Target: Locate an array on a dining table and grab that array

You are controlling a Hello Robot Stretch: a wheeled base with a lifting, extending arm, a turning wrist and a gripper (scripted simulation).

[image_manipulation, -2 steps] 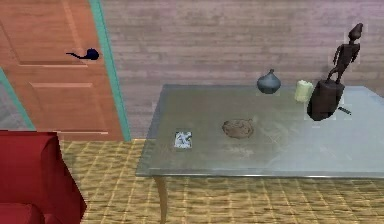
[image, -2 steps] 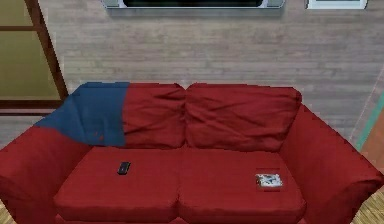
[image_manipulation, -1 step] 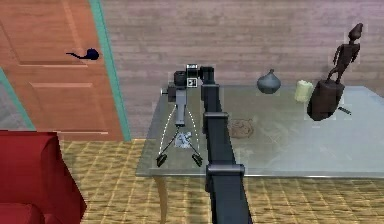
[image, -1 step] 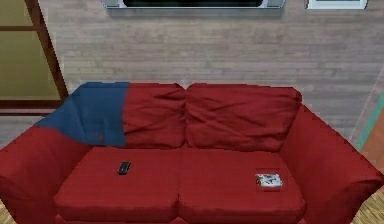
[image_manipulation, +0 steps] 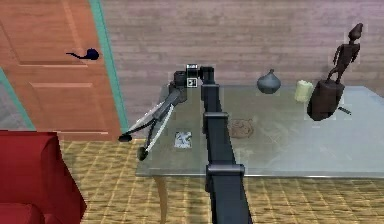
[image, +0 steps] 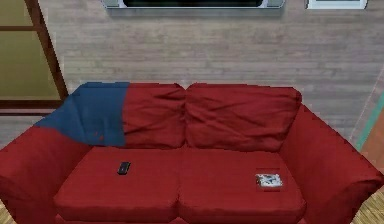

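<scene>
Pincer (image_manipulation: 134, 147) sits at the far end of the arm bar (image_manipulation: 214, 130), thin fingers slanting down along the glass counter's (image_manipulation: 300, 140) edge at the arm side view's left. Can't tell the fingers' state, nor whether the pincer holds anything.

Just beside the fingers, toward the bar, a flat pale square (image_manipulation: 183, 140) lies on the glass. It's whitish w/ grey-dark marks too small to read. Touching the fingers or not: can't tell. It's the closest match for the task's array, but can't confirm.

Across the bar from the pincer, near, there's a faint round ring (image_manipulation: 242, 128) on the glass. Further that way, well apart from the pincer: dark round vase (image_manipulation: 268, 82), short pale cylinder (image_manipulation: 303, 90), then a dark figure statue (image_manipulation: 338, 75) upright on a block.

On the pincer's other side: orange door (image_manipulation: 55, 70) w/ dark handle (image_manipulation: 84, 54), and a red sofa (image_manipulation: 30, 175) corner nearer the camera.

Forward view: the red sofa (image: 230, 120) w/ blue throw (image: 95, 112) over its back at the view's left, dark remote (image: 124, 168) on one seat cushion, second pale square (image: 268, 181) w/ unreadable marks on the other cushion
</scene>
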